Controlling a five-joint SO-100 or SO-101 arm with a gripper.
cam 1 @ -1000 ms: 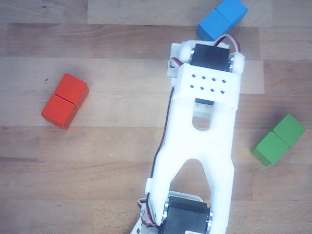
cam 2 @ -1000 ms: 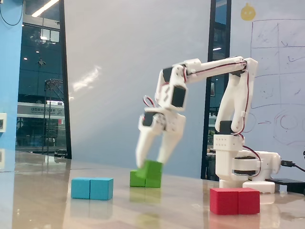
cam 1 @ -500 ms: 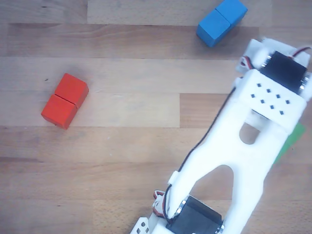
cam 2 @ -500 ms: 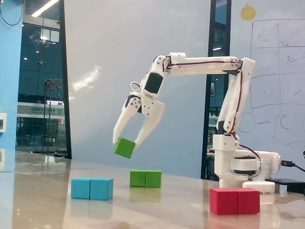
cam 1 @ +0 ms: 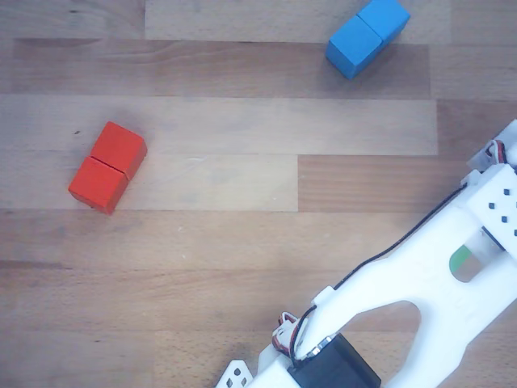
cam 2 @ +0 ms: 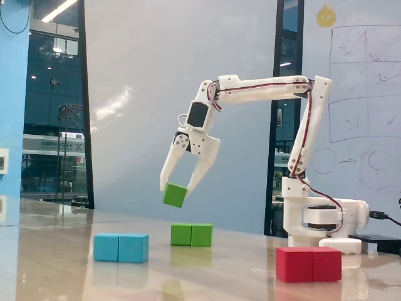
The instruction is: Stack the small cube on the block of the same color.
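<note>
The small green cube (cam 2: 175,195) hangs in the air, tilted w/ one corner lowest, clamped between the two white fingers of the gripper (cam 2: 177,188); jaws closed on it, one finger each side. It sits above and slightly left of the green two-part block (cam 2: 192,234) in the fixed view, clearly apart from it, gap of bare background between them. Green block lies flat on the table (cam 2: 207,269), seam vertical across the middle, both halves same height.

In the other view only a sliver of green (cam 1: 462,260) shows thru a slot in the white arm (cam 1: 420,295); can't tell which green piece that is. Gripper itself isn't seen there, arm body covers the lower right.

Fixed view: arm (cam 2: 263,84) reaches leftward from its base (cam 2: 319,219) at right, upper link roughly level, wrist bent down to the cube. Blue two-part block (cam 2: 121,248) lies left of and nearer the camera than the green block, well apart. Red two-part block (cam 2: 309,263) lies at right front, near the base, also flat.

Other view: blue block (cam 1: 367,35) at top, angled; red block (cam 1: 107,166) at left, angled; both on the wood tabletop (cam 1: 226,242), well apart from each other and from the arm. Black servo (cam 1: 335,373) at bottom edge w/ wires beside it.
</note>
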